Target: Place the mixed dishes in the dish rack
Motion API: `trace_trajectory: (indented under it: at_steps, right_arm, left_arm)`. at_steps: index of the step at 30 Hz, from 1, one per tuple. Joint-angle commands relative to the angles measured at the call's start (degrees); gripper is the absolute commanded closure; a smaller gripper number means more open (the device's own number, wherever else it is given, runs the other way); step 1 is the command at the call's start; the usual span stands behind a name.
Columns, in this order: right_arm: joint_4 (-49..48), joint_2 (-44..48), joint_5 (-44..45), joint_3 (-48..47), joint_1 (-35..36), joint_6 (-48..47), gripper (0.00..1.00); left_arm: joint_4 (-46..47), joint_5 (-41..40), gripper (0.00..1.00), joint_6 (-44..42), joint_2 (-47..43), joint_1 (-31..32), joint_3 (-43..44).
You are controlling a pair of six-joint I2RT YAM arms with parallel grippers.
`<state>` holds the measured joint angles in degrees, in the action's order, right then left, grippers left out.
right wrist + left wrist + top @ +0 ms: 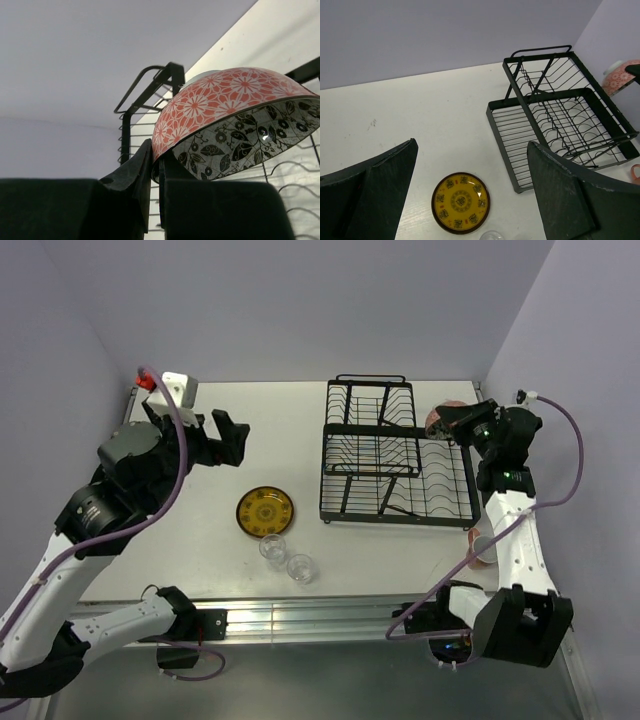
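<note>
Right wrist view: right gripper [157, 165] is clamped on the rim of the red-flowered ceramic bowl [230, 115], leafy black-and-white inside, held tilted at the right edge of the black wire dish rack [395, 455]. With a rim-only pinch you risk a slip, or knocking a wire. At upper left, left gripper [228, 438] stands open, empty. Lower centre-left: yellow round plate [265, 511] and two clear glass tumblers [272, 546], not yet loaded.
</note>
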<state>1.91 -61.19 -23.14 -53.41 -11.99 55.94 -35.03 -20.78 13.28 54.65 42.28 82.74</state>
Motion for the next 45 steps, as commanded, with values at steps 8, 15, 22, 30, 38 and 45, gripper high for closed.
trace_trajectory:
  at_steps: [8, 15, 22, 30, 38, 45]
  right_arm:
    - [-26.4, -9.0, -9.4, 3.3, -5.9, -4.7, 1.00]
    - [-32.7, -10.4, -9.9, 11.2, -5.9, -3.7, 1.00]
    - [-38.3, -12.7, -9.7, 16.0, -5.9, -3.9, 1.00]
    - [-42.8, -15.6, -6.0, 18.0, -5.8, -1.2, 1.00]
    - [-48.3, -21.4, -5.5, 17.8, -5.5, -1.3, 1.00]
    - [-53.1, -24.0, -3.4, 19.4, -4.9, -0.2, 1.00]
  left_arm:
    - [0.7, 2.1, 0.02, -0.4, -1.4, -0.7, -1.7]
    - [1.8, 2.9, 0.01, -1.5, -0.7, -1.8, -2.1]
    - [1.5, 8.8, 0.01, -0.2, 1.2, -3.3, -1.8]
    - [0.7, 9.9, 0.01, 1.5, 0.7, -3.9, -2.5]
    - [0.9, 10.5, 0.01, 2.8, -0.1, -4.0, -3.5]
    - [0.0, 11.1, 0.02, 3.3, 0.8, -4.1, -2.7]
